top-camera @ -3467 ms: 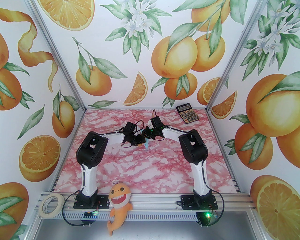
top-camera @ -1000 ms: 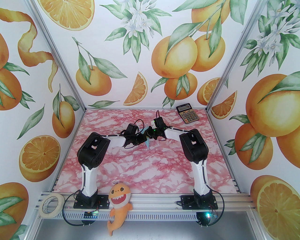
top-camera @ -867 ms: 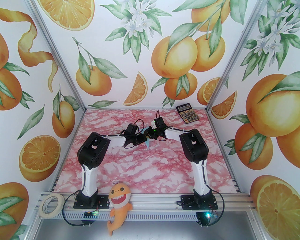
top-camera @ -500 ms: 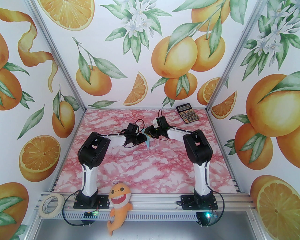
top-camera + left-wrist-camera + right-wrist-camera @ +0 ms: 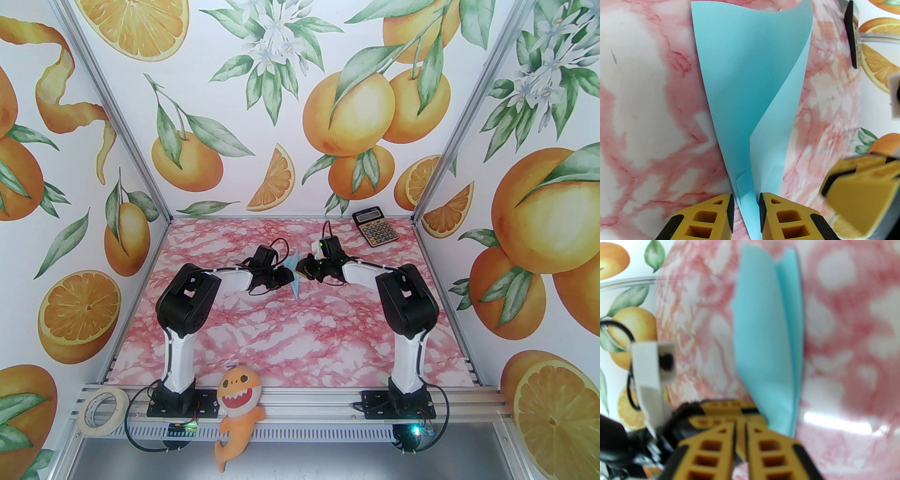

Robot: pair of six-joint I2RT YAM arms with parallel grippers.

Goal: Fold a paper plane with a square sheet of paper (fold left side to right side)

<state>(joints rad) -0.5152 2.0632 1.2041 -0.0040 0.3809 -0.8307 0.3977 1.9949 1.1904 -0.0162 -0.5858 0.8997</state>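
The square sheet of paper (image 5: 745,82) is pale light blue and curled over on itself into a cone, resting on the pink marble table (image 5: 281,337). My left gripper's fingers are slightly apart at its narrow lower end, seen near the table's middle (image 5: 287,276). In the top view the paper (image 5: 296,282) lies on the table between the two grippers. My right gripper (image 5: 740,439) has its fingers nearly together with nothing between them, just right of the paper (image 5: 768,333). From the left wrist, the right gripper's yellow fingers (image 5: 857,194) sit blurred at the lower right, apart from the sheet.
A black-and-gold calculator (image 5: 375,227) lies at the back right of the table. A roll of tape (image 5: 102,411) and an orange toy shark (image 5: 239,408) sit on the front rail between and beside the arm bases.
My right arm has drawn back to the right, away from the paper, and its fingers opened briefly and closed again. The left gripper has barely moved.
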